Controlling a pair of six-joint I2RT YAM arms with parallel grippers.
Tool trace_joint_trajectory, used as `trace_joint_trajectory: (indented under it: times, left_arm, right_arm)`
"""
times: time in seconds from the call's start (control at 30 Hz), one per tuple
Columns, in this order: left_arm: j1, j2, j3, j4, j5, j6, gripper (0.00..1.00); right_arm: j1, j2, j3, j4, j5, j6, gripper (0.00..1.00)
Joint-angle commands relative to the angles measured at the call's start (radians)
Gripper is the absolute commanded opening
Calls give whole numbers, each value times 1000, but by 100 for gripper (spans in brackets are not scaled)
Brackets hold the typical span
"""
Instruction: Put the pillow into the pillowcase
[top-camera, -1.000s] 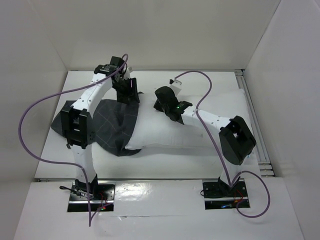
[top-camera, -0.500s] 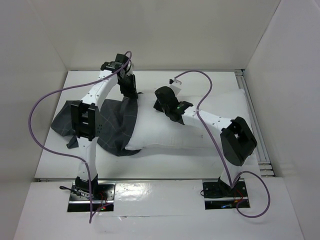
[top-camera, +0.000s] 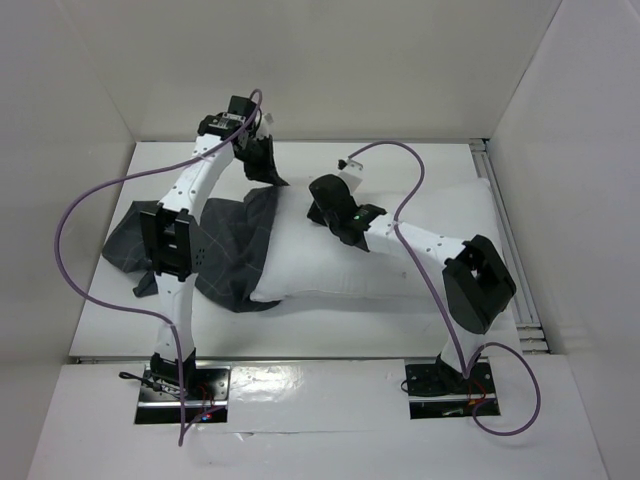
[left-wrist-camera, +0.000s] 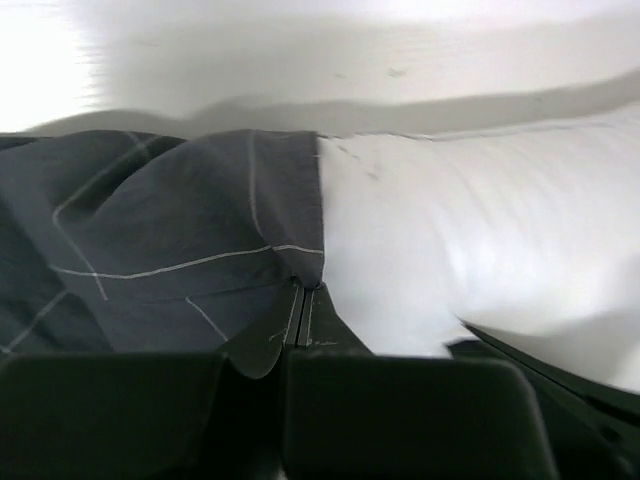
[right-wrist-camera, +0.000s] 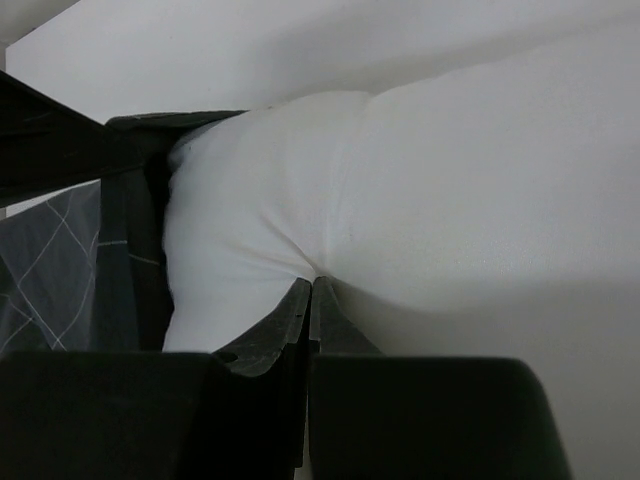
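From above, the left gripper (top-camera: 273, 180) sits at the far edge of the table (top-camera: 330, 330), its jaws meeting on the far corner of the pillowcase (top-camera: 225, 245). The cloth spreads out from the jaws towards the near left. The pillow (top-camera: 400, 255) lies across the middle of the table. Its left end is tucked into the pillowcase mouth, just to the right of the left jaws. The right gripper (top-camera: 320, 210) rests on the pillow's far left part, close beside the left gripper. From this height I cannot tell how its jaws stand.

In the left wrist view, the left gripper (left-wrist-camera: 303, 292) has its jaws closed, pinching the hem of the pillowcase (left-wrist-camera: 170, 230) right at the tips. The checked cloth fills the space ahead and to the left of the jaws. The pillow (left-wrist-camera: 470, 220) lies ahead and to the right, touching the hem.

In the right wrist view, the right gripper (right-wrist-camera: 311, 288) has its jaws pressed together on a fold of the pillow (right-wrist-camera: 450, 190). The pillow bulges ahead and to both sides of the tips. The pillowcase (right-wrist-camera: 60, 265) shows to the left of the jaws, against the pillow's end.
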Motion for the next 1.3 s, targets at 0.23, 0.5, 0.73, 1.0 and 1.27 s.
trace_joint_trajectory:
  times: [0.23,0.5,0.73,1.0,1.27]
  left_arm:
    - [-108,27,97,55,247,-45,0]
    - [-128,78,139,67,247,-45,4]
    - [-128,9,163,76,207,-27,24]
    - [-128,-2,184,112,316,-47,45]
    - [-138,-71,168,96,414,62,84]
  right_arm:
    - [54,21,-10,-118,30,-13,0]
    - [63,-47,-40,-138,71,-1,0]
    - [149,-175,-109,-118,114,-15,0]
    - [216,-326,-204,-87,172,-24,0]
    - [195,-283,-183,-104,211,-26,0]
